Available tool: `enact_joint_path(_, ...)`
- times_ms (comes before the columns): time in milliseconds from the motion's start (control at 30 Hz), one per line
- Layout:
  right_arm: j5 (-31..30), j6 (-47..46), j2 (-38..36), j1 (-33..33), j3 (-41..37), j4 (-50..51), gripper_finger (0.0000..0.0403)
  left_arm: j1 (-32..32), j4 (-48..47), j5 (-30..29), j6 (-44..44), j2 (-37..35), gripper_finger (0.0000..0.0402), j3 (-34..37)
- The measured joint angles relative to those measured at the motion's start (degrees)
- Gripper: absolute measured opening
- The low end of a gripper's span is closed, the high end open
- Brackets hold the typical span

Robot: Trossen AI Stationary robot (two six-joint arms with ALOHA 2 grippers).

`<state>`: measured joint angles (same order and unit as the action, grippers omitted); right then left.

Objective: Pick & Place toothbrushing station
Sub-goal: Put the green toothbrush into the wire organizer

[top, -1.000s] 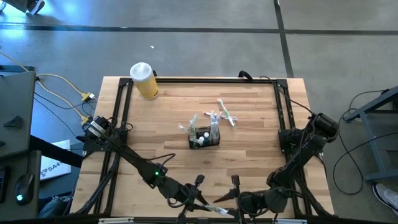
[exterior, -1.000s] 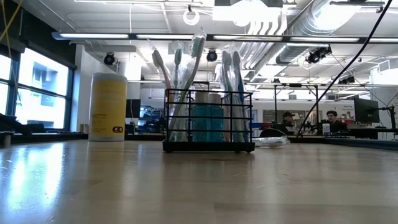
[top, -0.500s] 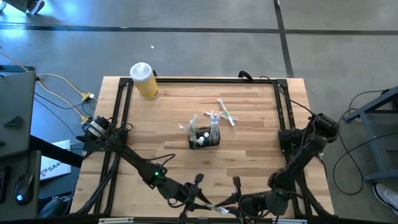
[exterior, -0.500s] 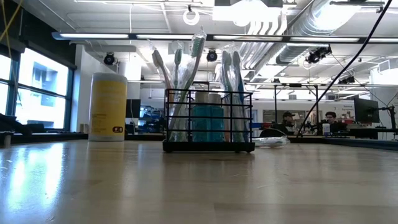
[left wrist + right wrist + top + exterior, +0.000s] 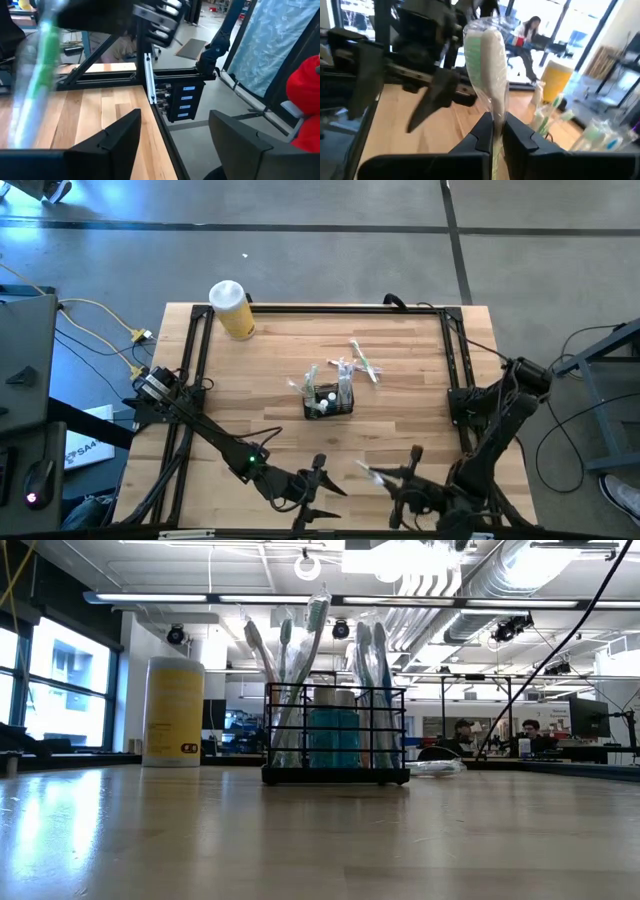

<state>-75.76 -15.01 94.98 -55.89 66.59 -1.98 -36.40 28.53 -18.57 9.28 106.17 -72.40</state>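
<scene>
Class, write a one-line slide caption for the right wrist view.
Right pincer shut on a wrapped toothbrush, left pincer open beyond.

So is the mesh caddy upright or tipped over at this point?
Upright. In the low view the mesh caddy sits flat on the table, its toothbrushes pointing up; the high view looks straight down into it.

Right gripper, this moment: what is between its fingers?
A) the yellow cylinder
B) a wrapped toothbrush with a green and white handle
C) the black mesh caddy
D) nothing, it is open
B: the right wrist view shows the right gripper shut on a wrapped toothbrush, while the caddy stands apart at mid-table.
</scene>
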Motion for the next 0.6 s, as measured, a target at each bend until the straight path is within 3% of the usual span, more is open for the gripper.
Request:
enact_joint_path(133,3.9,-9.0,-2.6,2.8,0.0,11.3,0.0013,0.0,0.0,0.0,0.0,0.0,0.0234,0.0)
enact_joint_path(333,5.2,-20.3,-3.7,8.4,0.0,26.1,0.0013,0.0,-0.5,0.0,0.1,0.0,0.0234,0.0)
enact_joint_path(600,6.2,-18.7,-3.7,14.7,0.0,28.7,0.0013,0.0,-5.6,0.0,5.1,0.0,0.0234,0.0)
